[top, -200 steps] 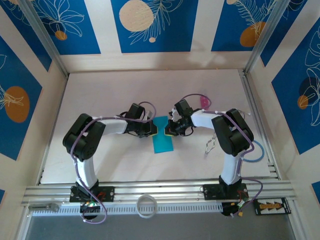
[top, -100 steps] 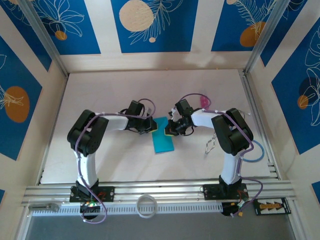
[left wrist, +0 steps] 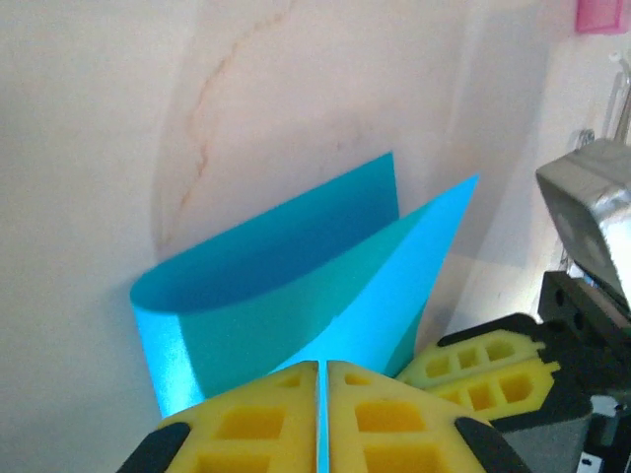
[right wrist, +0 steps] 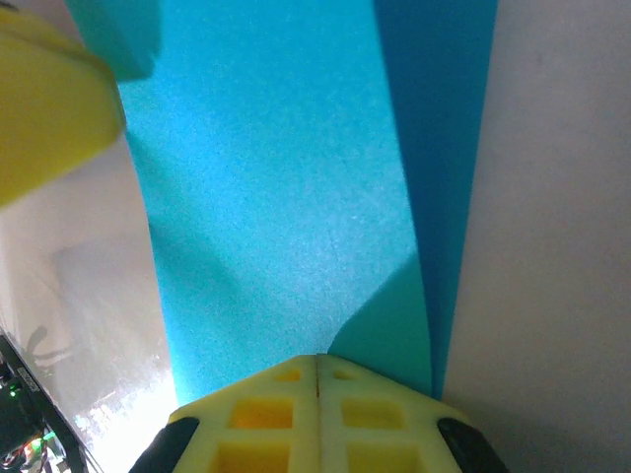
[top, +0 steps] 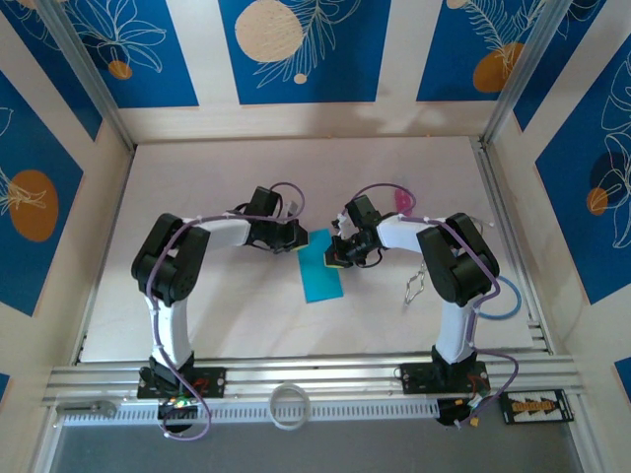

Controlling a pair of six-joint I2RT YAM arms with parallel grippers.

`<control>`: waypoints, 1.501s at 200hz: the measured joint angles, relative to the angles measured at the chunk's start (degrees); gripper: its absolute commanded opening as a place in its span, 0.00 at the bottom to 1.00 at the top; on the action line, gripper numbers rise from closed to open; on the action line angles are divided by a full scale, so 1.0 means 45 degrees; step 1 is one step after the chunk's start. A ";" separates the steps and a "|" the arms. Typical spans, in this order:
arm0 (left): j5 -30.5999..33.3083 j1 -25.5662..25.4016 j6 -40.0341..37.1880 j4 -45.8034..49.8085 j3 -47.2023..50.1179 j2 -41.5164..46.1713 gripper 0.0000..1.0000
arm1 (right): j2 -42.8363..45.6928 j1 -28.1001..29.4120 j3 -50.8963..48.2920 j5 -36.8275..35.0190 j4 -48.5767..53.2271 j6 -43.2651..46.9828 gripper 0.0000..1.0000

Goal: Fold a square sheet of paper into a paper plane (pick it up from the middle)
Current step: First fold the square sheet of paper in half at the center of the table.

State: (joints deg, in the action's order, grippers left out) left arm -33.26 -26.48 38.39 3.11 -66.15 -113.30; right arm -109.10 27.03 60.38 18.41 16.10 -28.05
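Pale wooden table point(top: 197, 187), boxed in by walls with blue leaf-patterned panels point(top: 296, 49).

Reference: right gripper point(top: 335, 256), at the same spot over the last second, pads pressed together on one side edge of the square sheet of paper point(top: 321, 279). The sheet sits right against it, trailing toward the arm bases.

Change: left gripper point(top: 299, 239), clamped on the opposite edge, has swung from level with the right gripper to slightly beyond it, carrying its edge along. Left wrist view shows the paper curled over in a soft loop.

Judgement: first lengthwise fold under way, no crease pressed; no plane yet.

Unclear: how deep each pinch reaches, whether the edges line up. From above, the sheet's far end shows between the grippers. Pink object point(top: 402, 199) beyond the right gripper, too small to identify.
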 measured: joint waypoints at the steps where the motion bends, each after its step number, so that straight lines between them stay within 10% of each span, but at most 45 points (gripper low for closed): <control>1: -0.0010 0.0010 -0.0005 0.0005 -0.0024 -0.0039 0.09 | 0.0000 0.0000 0.0000 0.0000 0.0005 0.0000 0.01; 300: 0.1472 0.1039 -0.0418 0.3526 -0.3177 -0.1690 0.03 | 0.0000 -0.0087 -0.0039 0.0189 0.0005 -0.0121 0.02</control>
State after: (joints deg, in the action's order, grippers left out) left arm -26.63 -21.80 36.51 18.98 -80.44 -120.90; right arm -109.10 26.63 60.20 19.27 16.12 -28.60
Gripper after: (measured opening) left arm 0.048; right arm 0.057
